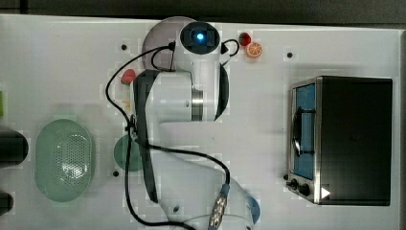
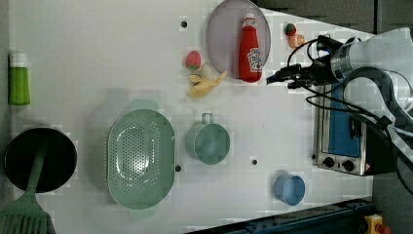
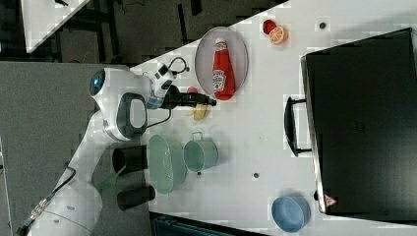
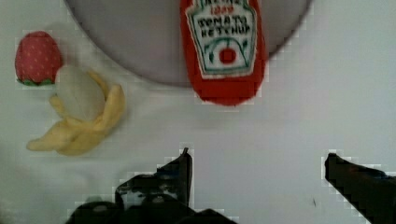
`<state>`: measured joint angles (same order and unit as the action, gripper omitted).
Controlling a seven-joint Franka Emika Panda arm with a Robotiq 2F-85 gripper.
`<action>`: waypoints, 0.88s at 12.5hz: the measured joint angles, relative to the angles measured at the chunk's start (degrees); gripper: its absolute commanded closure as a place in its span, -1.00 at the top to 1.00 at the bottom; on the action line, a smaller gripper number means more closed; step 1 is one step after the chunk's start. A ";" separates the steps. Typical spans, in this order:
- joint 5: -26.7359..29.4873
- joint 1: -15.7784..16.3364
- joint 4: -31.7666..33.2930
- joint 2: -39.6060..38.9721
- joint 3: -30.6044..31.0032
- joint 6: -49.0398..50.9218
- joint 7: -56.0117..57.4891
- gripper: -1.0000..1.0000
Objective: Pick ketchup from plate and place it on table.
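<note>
Ketchup, a slim red squeeze bottle [image 2: 251, 50], lay on the round grey-lilac plate [image 2: 222, 44]; beside the plate, the black gripper [image 4: 257, 163] hovered spread wide.

I am looking at a robotics lab bench dressed as a mock kitchen. The table [image 2: 97, 58] is a white board with small dark round holes, not a household counter. Beyond its edge I see dark floor and a blue frame rail [image 2: 302, 219]. The food is toy-grade: a felt-like ketchup [image 4: 223, 51] on the plate [image 2: 221, 39] just ahead of the gripper [image 4: 257, 163], with a soft peeled banana [image 4: 79, 121] and a strawberry [image 4: 37, 58] beside it. Further from the gripper stand a toaster oven [image 3: 364, 123], a green colander [image 2: 141, 158], a green cup [image 2: 209, 141] and a blue bowl [image 2: 289, 188]. Exposed cables run along the arm [image 1: 177, 100].
</note>
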<state>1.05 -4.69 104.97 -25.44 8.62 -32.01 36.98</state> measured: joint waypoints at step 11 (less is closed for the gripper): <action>-4.25 0.78 -5.37 -15.37 -0.17 -15.39 0.98 1.00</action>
<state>-3.19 -3.91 99.60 -40.82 8.44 -47.39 37.96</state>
